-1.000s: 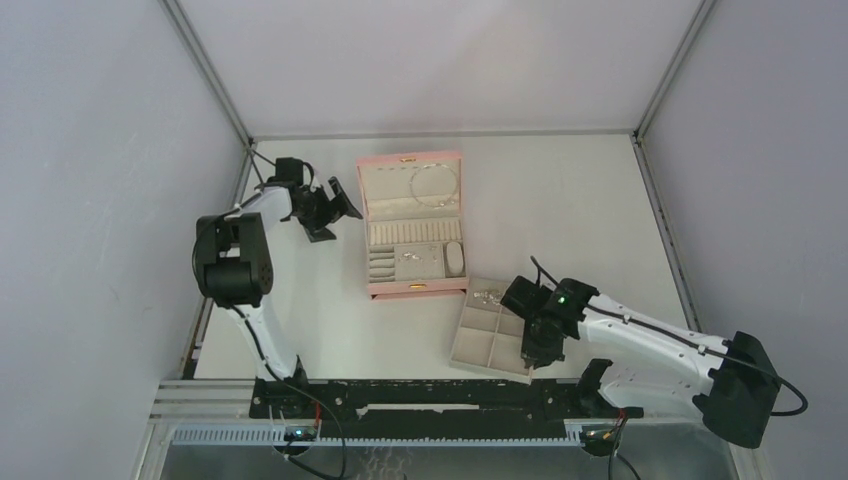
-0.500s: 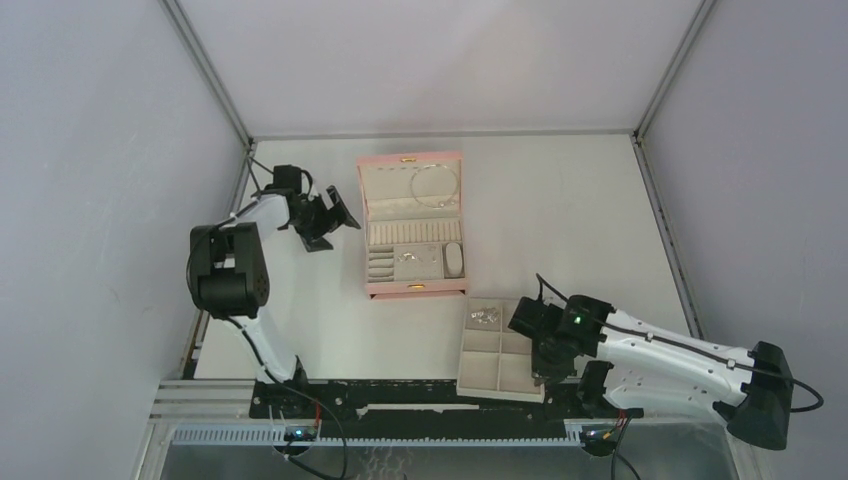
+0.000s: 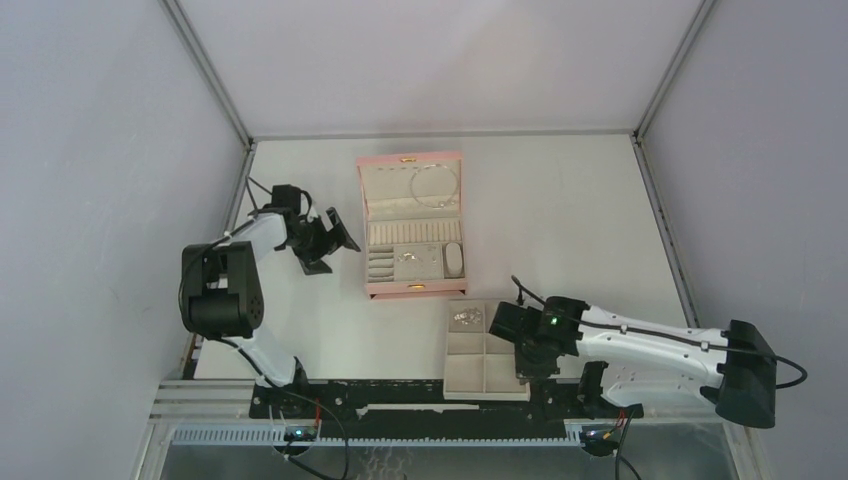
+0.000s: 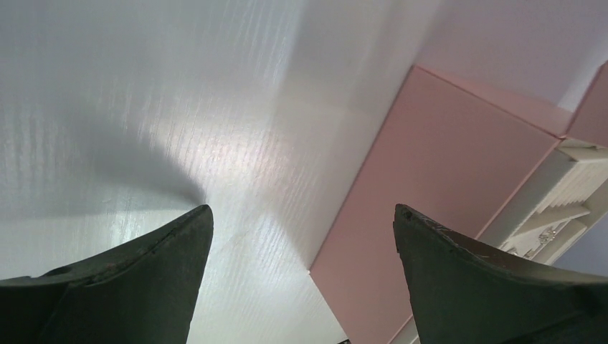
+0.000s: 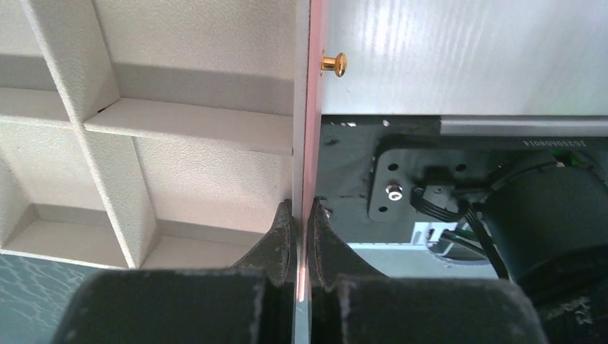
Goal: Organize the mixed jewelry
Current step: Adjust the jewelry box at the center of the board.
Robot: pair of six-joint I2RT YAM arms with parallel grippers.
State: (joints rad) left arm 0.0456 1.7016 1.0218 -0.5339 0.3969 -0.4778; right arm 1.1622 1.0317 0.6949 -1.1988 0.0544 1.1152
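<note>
While the right end effector (image 5: 301, 213) is clenched on the side wall of the beige tray (image 3: 488, 376) at the near edge of the desk (image 3: 560, 210), the left end effector (image 3: 331, 236) hangs spread wide, holding nothing, just beside the pink box (image 3: 417, 289). Small silver pieces (image 3: 465, 318) lie in the tray's far left corner compartment. A looped chain (image 3: 433, 186) rests in the box's lid (image 3: 385, 182), with tiny bits (image 3: 410, 258) in its lower section.

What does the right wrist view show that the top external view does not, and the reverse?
Only the right wrist view: the right claw shut on the side wall of the flat beige compartment tray, and a small gold knob. Only the top view: the open pink box, tiny silver jewelry pieces in one tray compartment, the open left claw. Both: the tray.
</note>
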